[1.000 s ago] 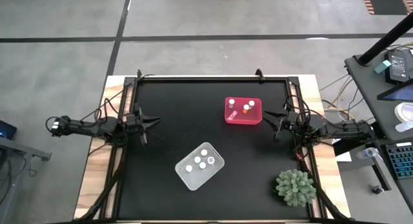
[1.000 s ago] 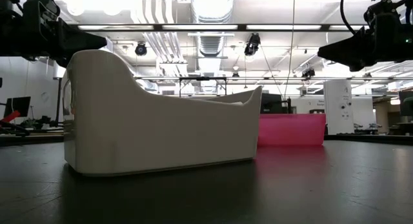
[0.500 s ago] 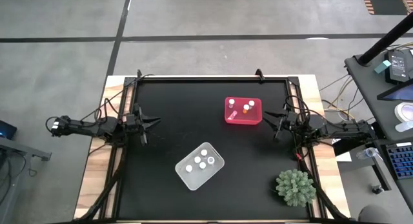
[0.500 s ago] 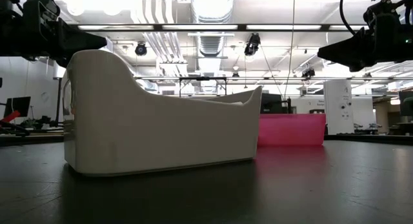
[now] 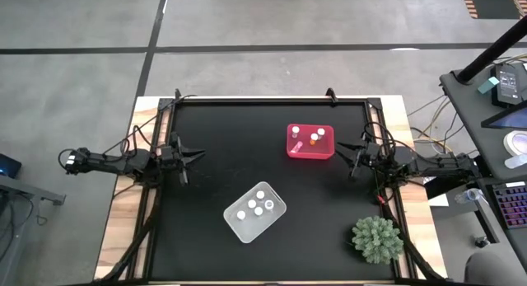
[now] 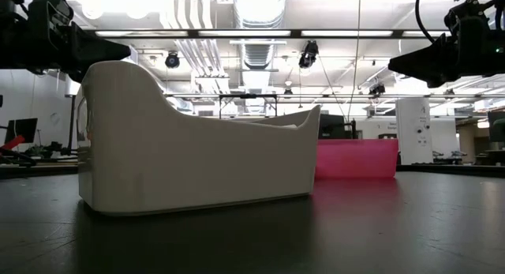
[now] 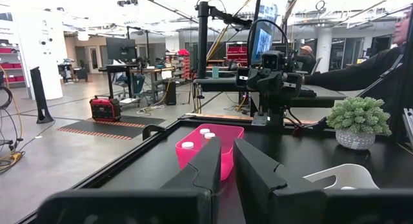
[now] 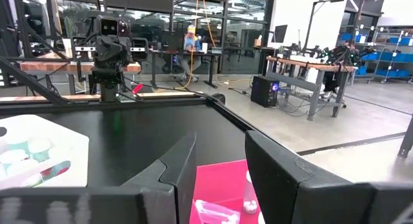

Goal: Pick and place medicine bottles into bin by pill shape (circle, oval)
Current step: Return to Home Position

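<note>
Several white-capped medicine bottles point(image 5: 315, 137) stand in a pink bin point(image 5: 296, 148) at the table's far middle, one of them orange. Several more medicine bottles point(image 5: 257, 206) stand in a white bin point(image 5: 239, 228) toward the near edge. My left gripper point(image 5: 196, 154) hovers level at the table's left side, pointing right; its fingers point(image 7: 200, 169) stand almost together with nothing between them. My right gripper point(image 5: 344, 154) hovers level at the right side, just right of the pink bin point(image 8: 222, 185), open and empty. In the low view both grippers hang high above the bins.
A spiky green plant point(image 5: 377, 239) stands at the table's near right corner. A raised frame point(image 5: 263, 99) runs round the black tabletop. Beyond the right edge is a desk with a keyboard point(image 5: 510, 205), and a person's dark sleeve point(image 7: 381, 59) shows there.
Both arms have kept still. A grey rounded shape has come into the high view at its lower right corner, off the table.
</note>
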